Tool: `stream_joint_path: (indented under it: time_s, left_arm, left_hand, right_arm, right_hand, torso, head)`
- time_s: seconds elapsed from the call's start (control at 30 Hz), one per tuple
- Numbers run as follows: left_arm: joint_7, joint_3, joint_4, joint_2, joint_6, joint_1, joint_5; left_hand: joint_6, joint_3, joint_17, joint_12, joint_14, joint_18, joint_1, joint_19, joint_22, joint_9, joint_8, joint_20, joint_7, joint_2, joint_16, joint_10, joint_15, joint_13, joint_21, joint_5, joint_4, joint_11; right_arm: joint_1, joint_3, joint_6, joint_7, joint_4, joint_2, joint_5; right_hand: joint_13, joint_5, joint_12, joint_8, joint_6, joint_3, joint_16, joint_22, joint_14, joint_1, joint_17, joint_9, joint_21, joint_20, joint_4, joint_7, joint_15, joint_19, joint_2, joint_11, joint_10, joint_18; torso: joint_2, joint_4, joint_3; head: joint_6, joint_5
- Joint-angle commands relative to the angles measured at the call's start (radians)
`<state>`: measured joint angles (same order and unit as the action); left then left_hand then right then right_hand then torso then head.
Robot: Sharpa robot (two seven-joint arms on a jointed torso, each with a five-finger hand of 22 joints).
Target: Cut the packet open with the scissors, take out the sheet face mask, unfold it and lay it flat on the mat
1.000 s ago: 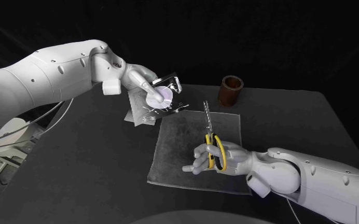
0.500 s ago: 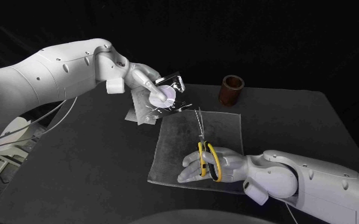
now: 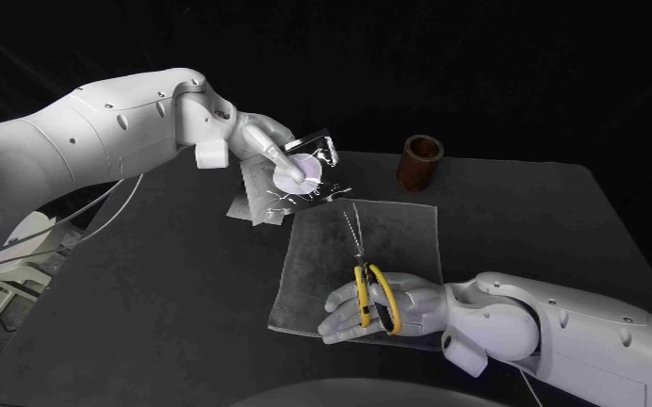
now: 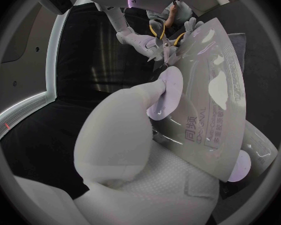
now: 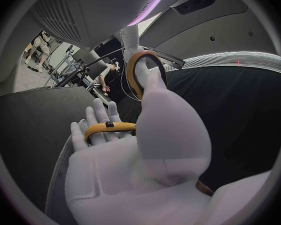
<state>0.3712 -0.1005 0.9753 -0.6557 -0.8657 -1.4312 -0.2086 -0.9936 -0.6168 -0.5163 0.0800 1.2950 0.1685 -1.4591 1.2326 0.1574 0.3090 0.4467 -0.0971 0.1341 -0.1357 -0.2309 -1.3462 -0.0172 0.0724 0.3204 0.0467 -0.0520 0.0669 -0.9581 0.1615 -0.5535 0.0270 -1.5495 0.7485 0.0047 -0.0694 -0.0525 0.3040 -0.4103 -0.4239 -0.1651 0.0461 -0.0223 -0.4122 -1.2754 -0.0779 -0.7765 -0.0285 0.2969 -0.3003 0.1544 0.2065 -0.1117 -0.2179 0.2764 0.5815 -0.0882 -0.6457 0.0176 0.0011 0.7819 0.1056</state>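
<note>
My left hand [image 3: 272, 151] holds the shiny clear packet [image 3: 304, 177] up above the far left corner of the grey mat [image 3: 408, 228]; thumb and fingers pinch its upper part. In the left wrist view the packet [image 4: 209, 100] with printed text fans out from my left hand [image 4: 131, 135]. My right hand [image 3: 374, 305] grips the yellow-handled scissors [image 3: 365, 280] over the mat's near half. Their thin blades point away from me toward the packet's lower edge, tips just short of it. The yellow loops [image 5: 139, 72] sit around the fingers of my right hand [image 5: 153, 135].
A brown cylindrical cup [image 3: 420, 163] stands upright just beyond the mat's far right corner. The black table [image 3: 544, 228] has bare room right of the mat. Cables hang off the table's left side.
My right hand has drawn back toward me and a little left, swinging the scissor tips leftward toward the packet. The left hand with the packet has shifted slightly right.
</note>
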Motion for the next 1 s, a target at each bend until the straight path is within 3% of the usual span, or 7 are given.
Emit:
stream_joint_path:
  time_s: [0.03,0.33,1.0]
  left_arm:
    - [-0.007,0.001,0.003,0.003,-0.006,-0.001,0.01]
    - [0.011,0.001,0.013,0.01,-0.026,-0.002,-0.01]
    - [0.031,-0.002,0.053,0.018,-0.056,-0.002,-0.047]
  left_hand:
    - [-0.007,0.002,-0.001,-0.002,0.003,0.011,0.004,-0.008,0.001,0.034,0.003,0.001,0.001,0.008,0.005,-0.006,0.006,0.001,0.005,0.004,0.006,0.0]
    - [-0.007,-0.001,-0.002,-0.002,0.003,0.011,0.005,-0.008,0.001,0.035,0.003,0.001,0.001,0.008,0.006,-0.007,0.006,0.001,0.006,0.004,0.008,0.0]
    - [-0.007,-0.001,-0.002,-0.002,0.003,0.011,0.005,-0.008,0.001,0.035,0.003,0.001,0.001,0.008,0.006,-0.007,0.006,0.001,0.006,0.004,0.008,0.0]
  right_arm:
    - [0.001,0.0,-0.022,-0.014,0.0,-0.001,-0.003]
    - [-0.004,-0.001,-0.007,-0.022,-0.008,0.004,-0.002]
    - [-0.059,-0.003,0.004,-0.024,0.002,0.007,-0.015]
  right_hand:
    - [-0.001,-0.002,0.006,-0.007,0.01,-0.005,0.003,0.002,0.078,0.004,0.0,-0.004,0.007,0.0,0.0,0.145,0.072,0.007,-0.005,0.0,-0.01,0.012]
    - [-0.005,-0.001,0.023,-0.029,0.015,0.011,0.014,0.001,0.072,0.007,-0.005,-0.014,0.006,0.0,0.001,0.145,0.071,0.004,0.009,-0.001,-0.013,0.012]
    - [-0.009,0.001,0.055,-0.063,0.018,0.049,0.038,0.0,0.061,0.002,-0.016,-0.022,0.005,-0.001,0.002,0.145,0.069,-0.001,0.035,-0.003,-0.013,0.01]
  torso:
    - [0.0,-0.0005,-0.0008]
    - [0.0,-0.0001,-0.0001]
    - [-0.001,-0.0013,0.0001]
  head:
    - [0.0,0.0]
    - [0.0,-0.001]
    - [-0.003,-0.005]
